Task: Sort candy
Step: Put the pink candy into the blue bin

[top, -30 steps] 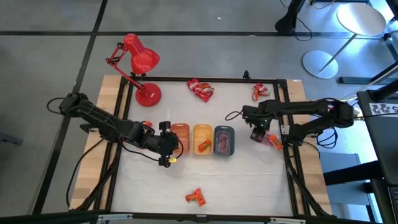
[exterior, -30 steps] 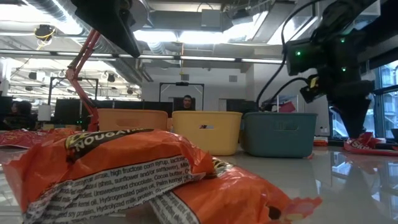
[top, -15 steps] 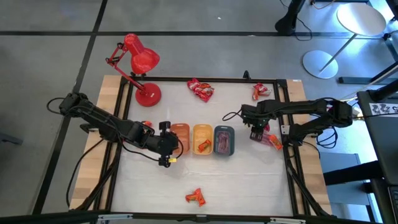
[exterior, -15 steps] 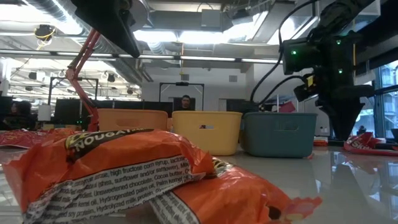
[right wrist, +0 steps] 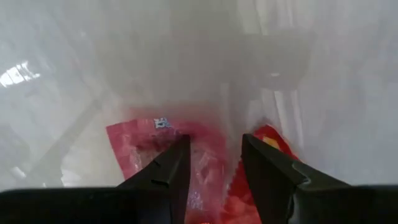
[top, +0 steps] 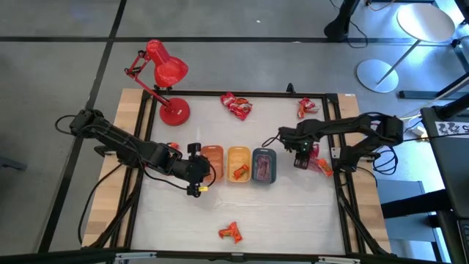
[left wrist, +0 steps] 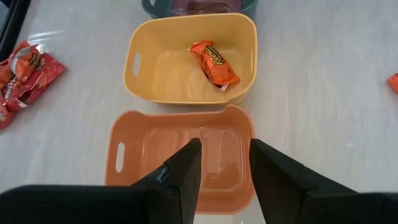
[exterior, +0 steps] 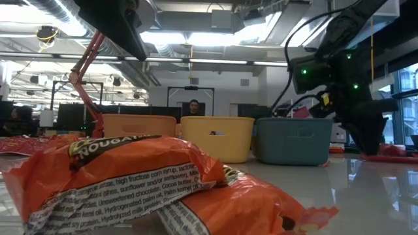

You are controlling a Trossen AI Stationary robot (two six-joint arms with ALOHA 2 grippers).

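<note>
Your pink candy wrapper (right wrist: 166, 163) lies on the table by the right edge, touching a red one (right wrist: 264, 186). Your right gripper (right wrist: 211, 167) hovers over it, fingers spread and empty. Left gripper (left wrist: 222, 177), also spread, sits above the orange tray (left wrist: 146, 149).

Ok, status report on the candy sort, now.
Left gripper open over the empty orange tray. Right gripper open above pink candy by the table's right edge. Nothing in the way.
</note>
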